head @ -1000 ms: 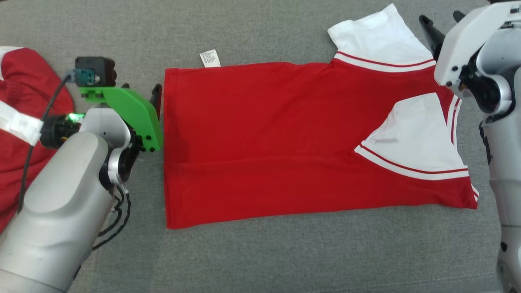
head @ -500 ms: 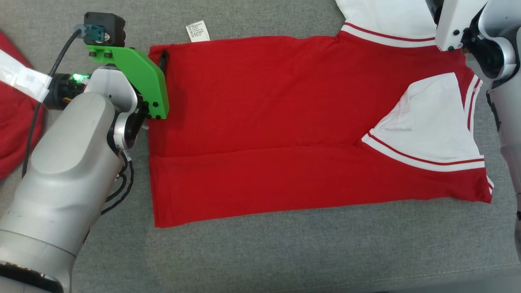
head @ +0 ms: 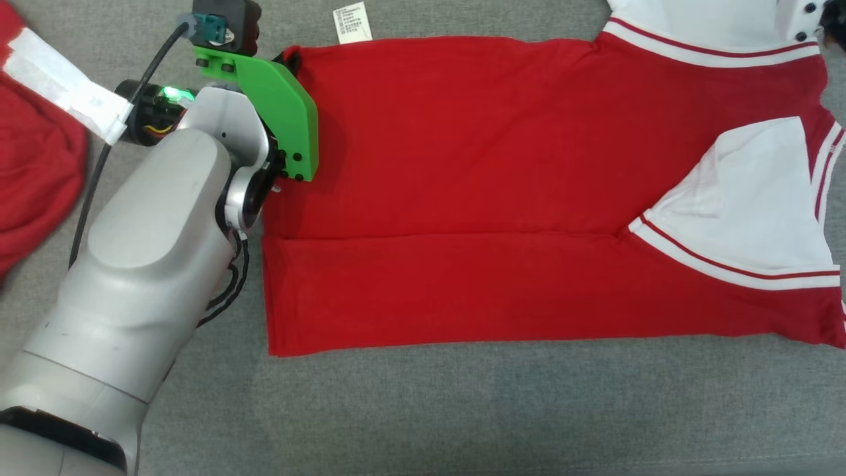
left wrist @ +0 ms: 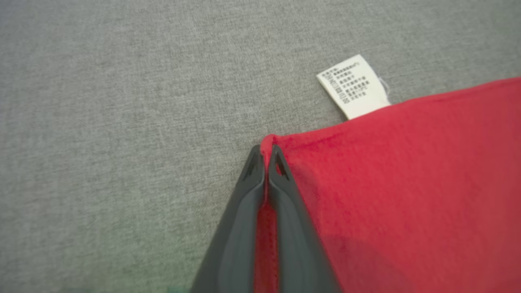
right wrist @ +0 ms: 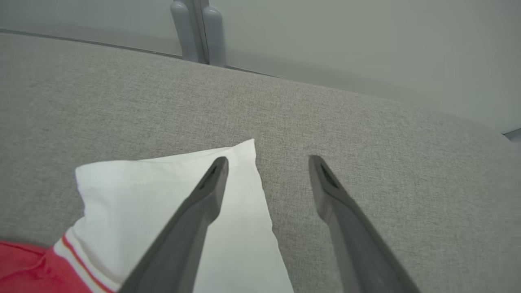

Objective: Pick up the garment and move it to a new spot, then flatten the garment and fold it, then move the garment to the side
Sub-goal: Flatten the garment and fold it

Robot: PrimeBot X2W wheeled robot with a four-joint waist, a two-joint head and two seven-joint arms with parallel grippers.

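Observation:
A red garment (head: 476, 192) with white sleeves lies spread flat on the grey surface, its hem to the left. One white sleeve (head: 753, 198) is folded over the body. My left gripper (left wrist: 265, 156) is shut on the garment's far hem corner (left wrist: 270, 142), red cloth pinched between the fingers; a white care label (left wrist: 353, 87) pokes out just beyond. My right gripper (right wrist: 266, 167) stands open above the other white sleeve (right wrist: 163, 195), its left finger (right wrist: 203, 195) over the sleeve's outer edge, nothing between the fingers.
A second red garment (head: 33, 145) lies at the far left. The grey cushion's back edge and a pale wall (right wrist: 366, 49) show beyond the sleeve in the right wrist view.
My left gripper has moved from beside the hem onto its far corner and shut on it. The head camera has shifted, so the right arm has left its view.

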